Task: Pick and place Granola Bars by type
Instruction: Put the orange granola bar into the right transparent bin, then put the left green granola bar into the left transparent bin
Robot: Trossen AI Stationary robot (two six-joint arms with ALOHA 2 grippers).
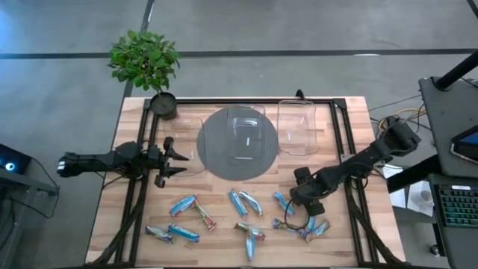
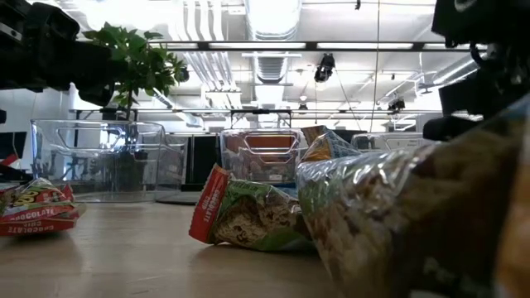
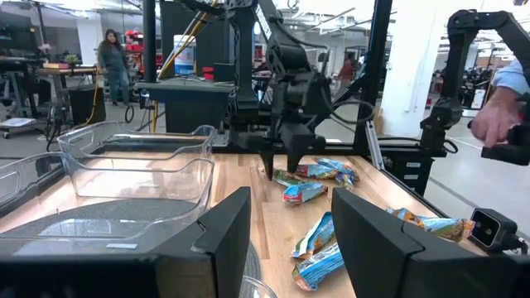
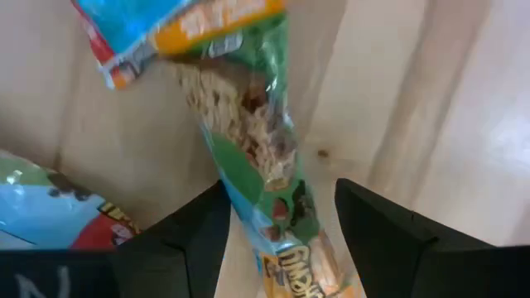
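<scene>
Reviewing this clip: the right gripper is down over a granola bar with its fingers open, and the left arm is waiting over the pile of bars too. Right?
Not quite. The left gripper waits beside the grey mat, away from the bars, per the high view. The right gripper does straddle a green-wrapped granola bar, fingers open.

Left gripper (image 3: 290,228) fingers spread, clear containers (image 3: 137,170) beside, granola bars (image 3: 319,248) scattered on table (image 3: 265,215), right gripper (image 3: 286,161) poised over bars, person (image 3: 112,62) beyond.

Granola Bars (image 1: 239,217) along table's (image 1: 351,112) near edge, containers (image 1: 296,127) behind.
</scene>
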